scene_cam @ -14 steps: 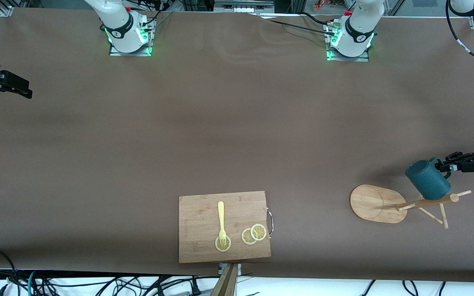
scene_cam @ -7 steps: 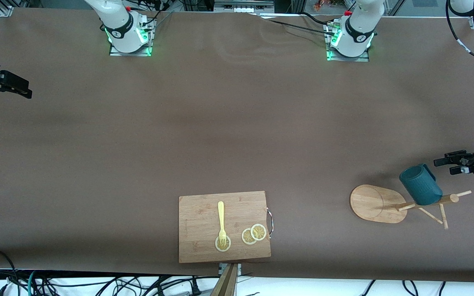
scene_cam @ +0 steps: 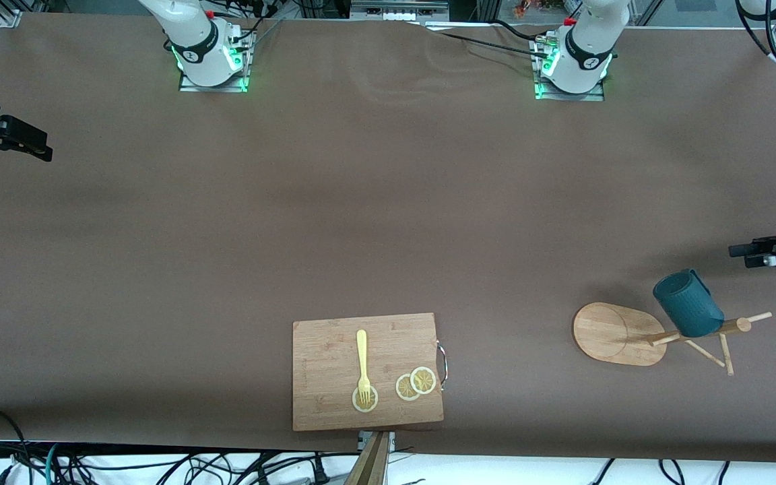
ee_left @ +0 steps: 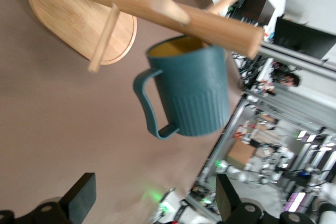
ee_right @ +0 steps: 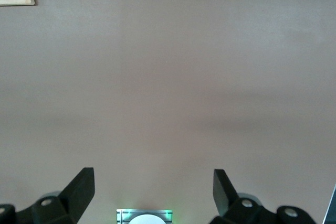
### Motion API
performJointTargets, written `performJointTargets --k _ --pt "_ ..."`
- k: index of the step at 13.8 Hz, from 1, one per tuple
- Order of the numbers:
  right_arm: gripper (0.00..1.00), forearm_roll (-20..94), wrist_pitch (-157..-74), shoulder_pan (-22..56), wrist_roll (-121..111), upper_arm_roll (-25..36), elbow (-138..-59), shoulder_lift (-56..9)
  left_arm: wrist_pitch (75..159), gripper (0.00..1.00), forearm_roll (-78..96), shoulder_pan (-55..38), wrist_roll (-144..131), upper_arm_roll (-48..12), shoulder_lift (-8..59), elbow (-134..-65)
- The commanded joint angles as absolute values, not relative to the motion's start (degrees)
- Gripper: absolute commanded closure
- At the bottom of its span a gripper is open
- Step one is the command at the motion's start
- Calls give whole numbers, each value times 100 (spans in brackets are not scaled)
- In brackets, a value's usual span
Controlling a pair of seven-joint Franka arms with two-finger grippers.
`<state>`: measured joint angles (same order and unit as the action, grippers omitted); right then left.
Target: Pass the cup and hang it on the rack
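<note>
The dark teal ribbed cup (scene_cam: 688, 303) hangs on a peg of the bamboo rack (scene_cam: 698, 332), which stands on its oval base (scene_cam: 613, 332) at the left arm's end of the table. In the left wrist view the cup (ee_left: 195, 94) hangs mouth-up against the pole (ee_left: 157, 9), handle free. My left gripper (scene_cam: 758, 252) is open and empty, in the air apart from the cup; its fingers (ee_left: 81, 198) hold nothing. My right gripper (scene_cam: 21, 143) waits, open and empty, over the right arm's end of the table; its view shows bare brown table between the fingers (ee_right: 79, 187).
A rectangular wooden cutting board (scene_cam: 334, 357) lies near the front camera's edge at mid-table, with a yellow fork (scene_cam: 362, 360) and lemon slices (scene_cam: 415, 384) on it. Both arm bases (scene_cam: 209, 50) stand along the table's edge. Cables hang at the left arm's end.
My left gripper let go of the cup and drew back from it. The cup settled lower onto the rack's peg. The right arm has not moved.
</note>
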<state>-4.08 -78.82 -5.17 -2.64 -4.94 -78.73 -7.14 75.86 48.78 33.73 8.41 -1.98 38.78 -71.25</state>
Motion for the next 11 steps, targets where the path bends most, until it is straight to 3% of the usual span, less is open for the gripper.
performJointTargets --k 1,7,11 --pt "0 -325 -7936 -598 -422 -510 -7919 -668 7392 0 4448 3331 949 -342 3236 -7172" --pt "0 -325 -7928 -598 -431 -519 -7919 -668 7137 0 3246 3129 967 -903 2006 -7242" --pt "0 -334 -7937 -606 -439 -510 -7919 -668 7452 0 2286 3129 923 -1748 1872 -7286"
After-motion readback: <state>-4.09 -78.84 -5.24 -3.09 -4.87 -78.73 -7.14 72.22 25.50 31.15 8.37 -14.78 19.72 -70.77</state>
